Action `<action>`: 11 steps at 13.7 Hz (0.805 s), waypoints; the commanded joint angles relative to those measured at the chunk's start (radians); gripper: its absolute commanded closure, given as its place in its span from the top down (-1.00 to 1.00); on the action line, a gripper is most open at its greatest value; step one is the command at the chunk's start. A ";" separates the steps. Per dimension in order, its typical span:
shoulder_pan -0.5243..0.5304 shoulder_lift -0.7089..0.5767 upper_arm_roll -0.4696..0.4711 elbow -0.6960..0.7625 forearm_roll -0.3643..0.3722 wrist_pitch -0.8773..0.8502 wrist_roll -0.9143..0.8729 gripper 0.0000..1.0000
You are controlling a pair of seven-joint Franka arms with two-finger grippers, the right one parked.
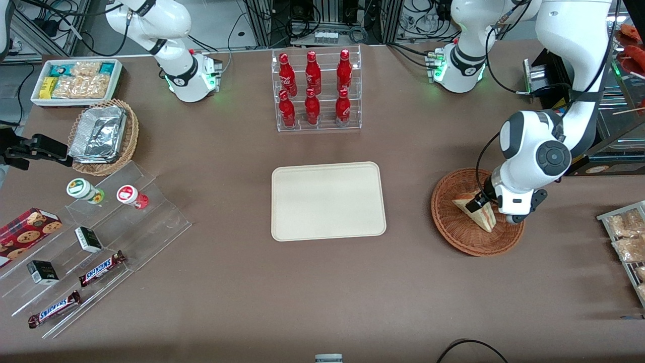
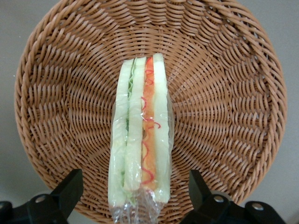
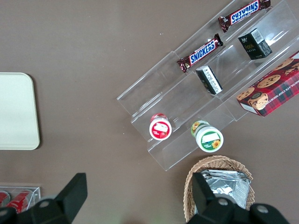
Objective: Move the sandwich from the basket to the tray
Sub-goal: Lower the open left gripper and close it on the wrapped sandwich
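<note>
So the left arm's gripper (image 2: 135,196) is hanging right over the basket (image 1: 456,229), jaws spread wide with nothing in them. The sandwich (image 2: 139,135) is sitting on its edge inside the basket, still wrapped in clear film, and in the wrist view its long axis is running 12 to 6, straight through the gap between the jaws. One finger (image 2: 65,193) is waiting on each bread face, which looks like the right lineup for squeezing across the thin way. I can't quite tell how far down the fingers are, but they don't seem to be touching the bread yet.

In the front view the tray (image 1: 327,200) is lying at 9 o'clock from the basket, with bare worktop (image 1: 403,292) between them. It isn't holding anything, and the basket is holding only the sandwich.
</note>
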 commanded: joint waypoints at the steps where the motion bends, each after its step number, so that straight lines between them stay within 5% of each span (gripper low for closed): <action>1: -0.002 0.005 -0.003 -0.019 0.009 0.037 -0.024 0.98; 2: -0.002 0.006 -0.003 -0.025 0.009 0.048 -0.025 0.70; 4: 0.000 0.006 -0.003 -0.030 0.008 0.050 -0.028 -0.53; 5: 0.000 0.006 -0.003 -0.030 0.008 0.048 -0.030 -0.97; 11: -0.008 -0.041 -0.010 0.034 0.008 -0.089 -0.025 -1.00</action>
